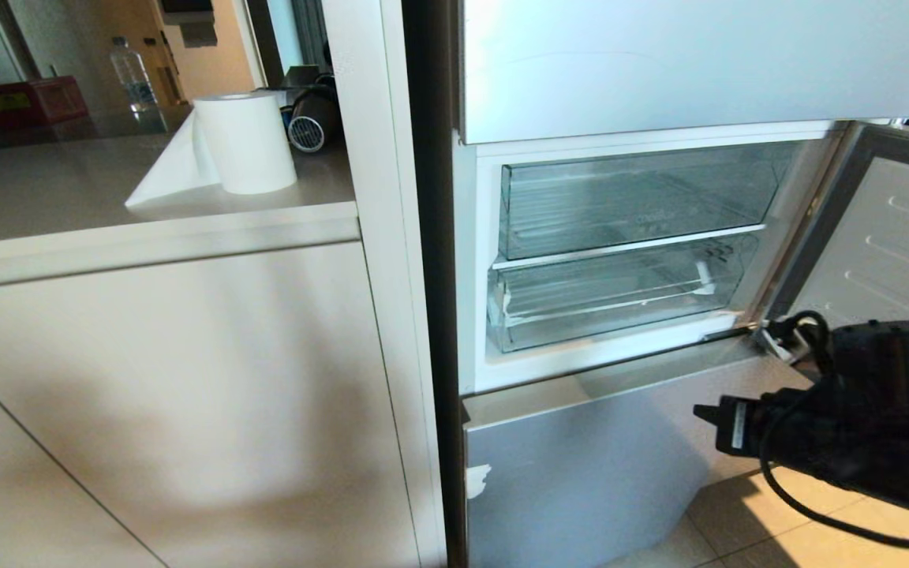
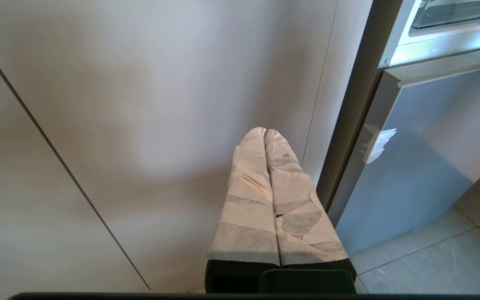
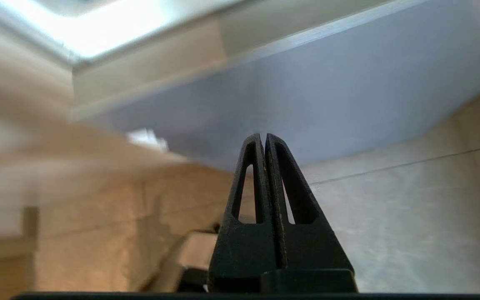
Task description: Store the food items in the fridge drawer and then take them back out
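The fridge's middle door stands open. Inside are two see-through plastic bins, one above the other; the lower, wide clear plastic fridge drawer (image 1: 612, 296) is pushed in. I cannot see any red fruits. The black right claw (image 3: 263, 137) hangs low in front of the grey bottom door (image 1: 581, 465), closed tight and holding nothing. The tape-wrapped left claw (image 2: 265, 132) is closed too, beside the pale cabinet (image 2: 140, 104). A white paper roll (image 1: 245, 142) stands on the tabletop (image 1: 68, 189).

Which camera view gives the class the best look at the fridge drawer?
The head view: it shows the fridge drawer whole, pushed in under the clear bin. The left wrist view catches only a clear plastic corner, too little to tell which container. The right wrist view shows none of it.
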Robot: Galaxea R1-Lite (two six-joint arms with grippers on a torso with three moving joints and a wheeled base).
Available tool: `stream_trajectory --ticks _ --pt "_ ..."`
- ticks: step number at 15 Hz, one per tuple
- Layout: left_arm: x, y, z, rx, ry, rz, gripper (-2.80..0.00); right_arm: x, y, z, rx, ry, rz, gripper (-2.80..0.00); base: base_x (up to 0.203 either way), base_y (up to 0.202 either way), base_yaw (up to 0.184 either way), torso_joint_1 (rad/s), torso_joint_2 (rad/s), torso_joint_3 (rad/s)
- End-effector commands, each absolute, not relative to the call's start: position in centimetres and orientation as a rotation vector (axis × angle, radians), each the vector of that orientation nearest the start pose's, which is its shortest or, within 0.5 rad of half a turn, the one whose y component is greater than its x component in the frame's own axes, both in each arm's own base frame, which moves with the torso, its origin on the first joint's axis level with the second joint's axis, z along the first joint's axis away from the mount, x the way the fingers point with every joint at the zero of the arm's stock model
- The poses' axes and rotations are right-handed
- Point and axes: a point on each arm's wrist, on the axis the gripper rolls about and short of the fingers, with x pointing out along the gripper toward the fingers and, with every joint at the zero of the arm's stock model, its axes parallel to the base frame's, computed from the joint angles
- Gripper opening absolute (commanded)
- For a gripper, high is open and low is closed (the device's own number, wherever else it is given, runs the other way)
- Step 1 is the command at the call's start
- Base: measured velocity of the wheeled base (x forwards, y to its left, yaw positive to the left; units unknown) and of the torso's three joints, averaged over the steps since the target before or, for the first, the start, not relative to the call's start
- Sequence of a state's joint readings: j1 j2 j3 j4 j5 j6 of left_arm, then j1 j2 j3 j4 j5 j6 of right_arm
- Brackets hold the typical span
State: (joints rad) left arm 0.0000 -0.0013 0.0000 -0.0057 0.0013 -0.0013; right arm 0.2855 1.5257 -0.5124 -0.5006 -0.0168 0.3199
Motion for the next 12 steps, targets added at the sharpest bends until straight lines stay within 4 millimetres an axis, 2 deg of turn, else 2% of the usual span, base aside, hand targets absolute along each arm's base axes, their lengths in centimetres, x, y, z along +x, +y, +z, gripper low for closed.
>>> stream_trajectory --ticks 1,3,6,12 --pt "-2.3 0.0 7.6 -0.002 -0.006 0.002 -2.80 17.1 5.0 16.3 0.239 0.410 0.199 -2.80 0.000 0.000 0.000 0.000 0.00 0.000" --pt "-2.3 0.0 7.6 -0.002 -0.006 0.002 -2.80 12.1 3.4 16.2 0.209 0.308 0.190 -2.80 0.000 0.000 0.000 0.000 0.00 0.000" --pt "-2.3 0.0 7.6 -0.002 -0.006 0.002 -2.80 6.2 1.1 13.5 0.128 0.201 0.107 -2.80 0.000 0.000 0.000 0.000 0.00 0.000" --pt "-2.3 0.0 7.6 -0.002 -0.006 0.002 -2.80 0.0 -0.2 10.1 0.012 0.042 -0.021 -2.80 0.000 0.000 0.000 0.000 0.00 0.000"
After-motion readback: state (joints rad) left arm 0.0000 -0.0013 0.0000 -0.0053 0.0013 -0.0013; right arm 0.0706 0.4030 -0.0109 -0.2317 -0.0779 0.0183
